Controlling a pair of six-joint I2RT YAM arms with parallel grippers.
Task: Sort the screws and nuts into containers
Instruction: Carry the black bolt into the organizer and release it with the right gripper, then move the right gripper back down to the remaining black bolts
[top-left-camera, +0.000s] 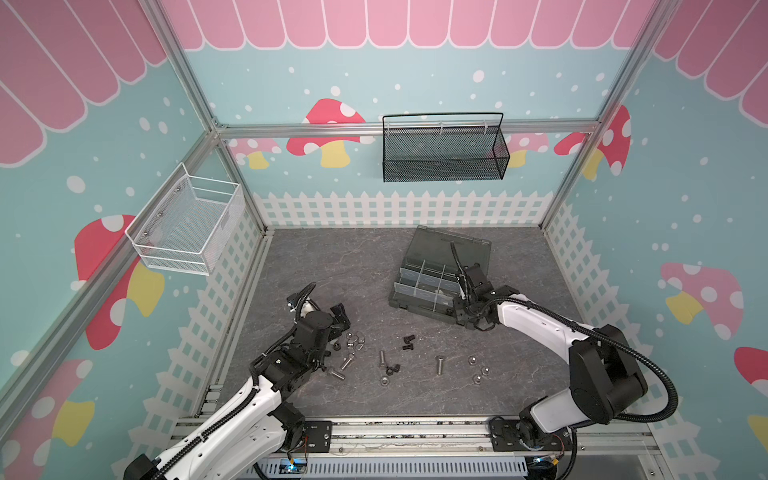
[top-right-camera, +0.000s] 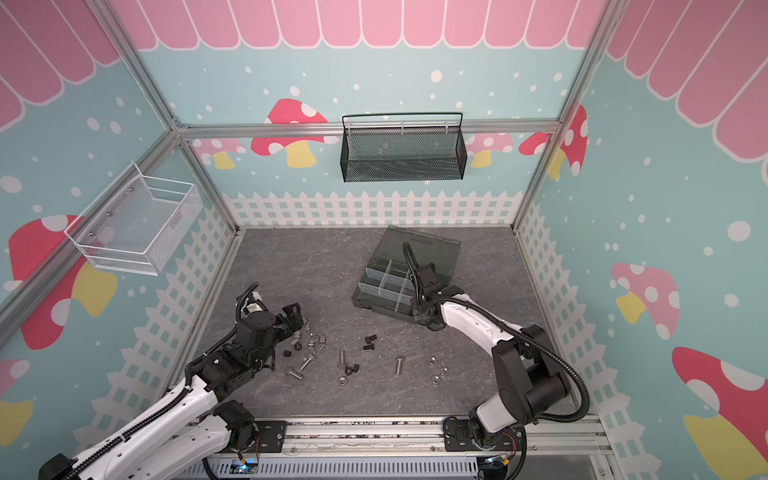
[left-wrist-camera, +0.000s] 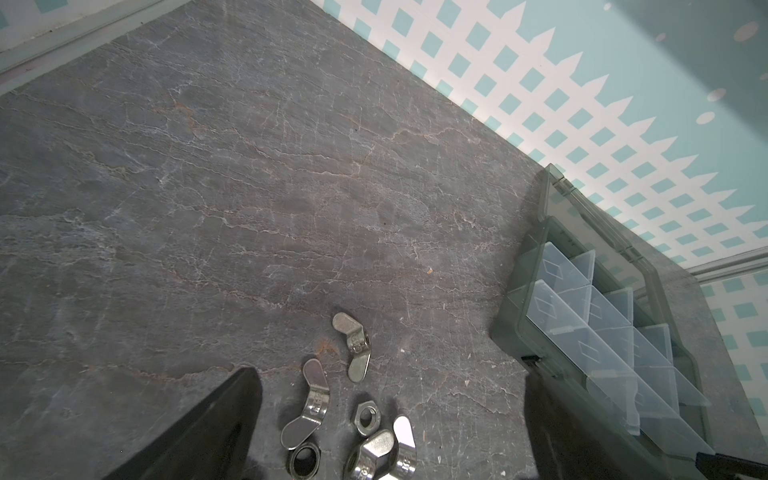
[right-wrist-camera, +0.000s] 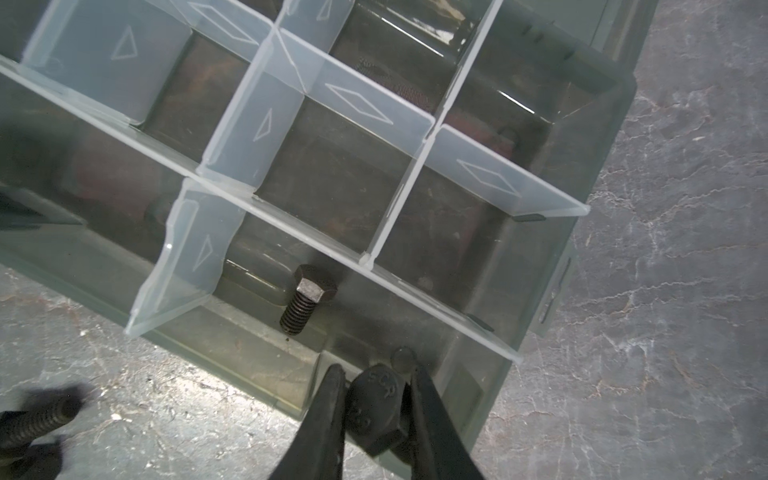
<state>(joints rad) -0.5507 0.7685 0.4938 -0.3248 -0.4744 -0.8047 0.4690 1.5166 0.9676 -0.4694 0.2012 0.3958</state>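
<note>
Hanging over the near right corner of the dark grey organiser box (top-left-camera: 409, 300), the right gripper (right-wrist-camera: 376, 399) is closed almost all the way on a black hex-head screw (right-wrist-camera: 376, 409). In the right wrist view the stamped head sits pinched between the two black fingers (right-wrist-camera: 328, 415), above the box's near wall. A second black screw (right-wrist-camera: 306, 297) lies inside the box, in the near-row compartment just beyond those fingertips, with its head toward a translucent divider (right-wrist-camera: 291, 224). The smoky lid (top-left-camera: 449, 245) stands open on the far side of the box.

The left gripper (top-left-camera: 338, 318) is spread wide and holds nothing. It is over the grey table (top-left-camera: 332, 266), at the left end of the scattered hardware and well apart from the box. In the left wrist view, silver wing nuts (left-wrist-camera: 352, 347) and hex nuts (left-wrist-camera: 365, 417) lie on the table between its fingers (left-wrist-camera: 232, 415).

Farther right in both top views, more pieces lie loose on the table, in front of the box: silver screws (top-left-camera: 439, 365), a small cluster of black screws (top-left-camera: 408, 340), and three silver nuts (top-left-camera: 471, 359) close together.
</note>
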